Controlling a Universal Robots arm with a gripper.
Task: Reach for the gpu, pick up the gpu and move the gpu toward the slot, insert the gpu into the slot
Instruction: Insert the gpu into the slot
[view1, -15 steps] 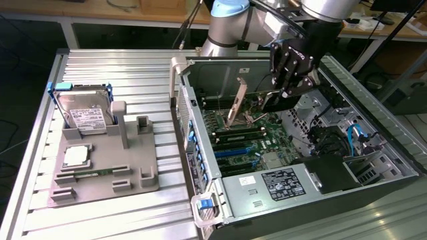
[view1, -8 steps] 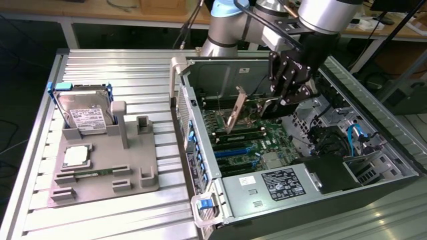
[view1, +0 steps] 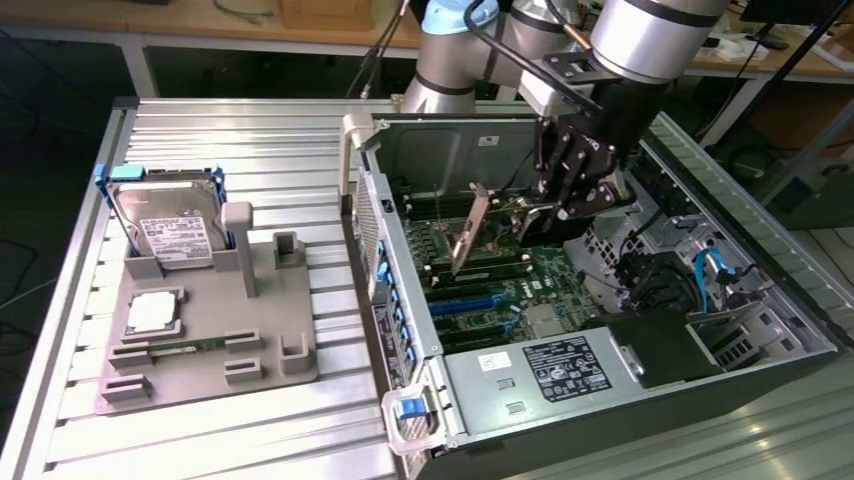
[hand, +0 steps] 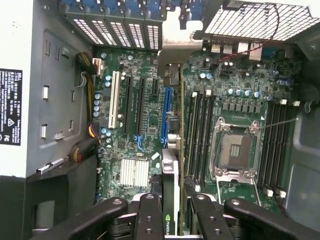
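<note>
Black-fingered gripper (hand: 174, 202), partly closed, clamped the thin dark gpu (hand: 170, 167) edge-on above the long blue slot (hand: 166, 112); keeping both parallel seemed essential.

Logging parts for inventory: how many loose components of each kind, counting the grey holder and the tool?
Silver labelled hard drive: 1
Square silver processor chip: 1
Thin green memory stick: 1
Dark flat gpu card, in tool: 1
Total: 4
</note>
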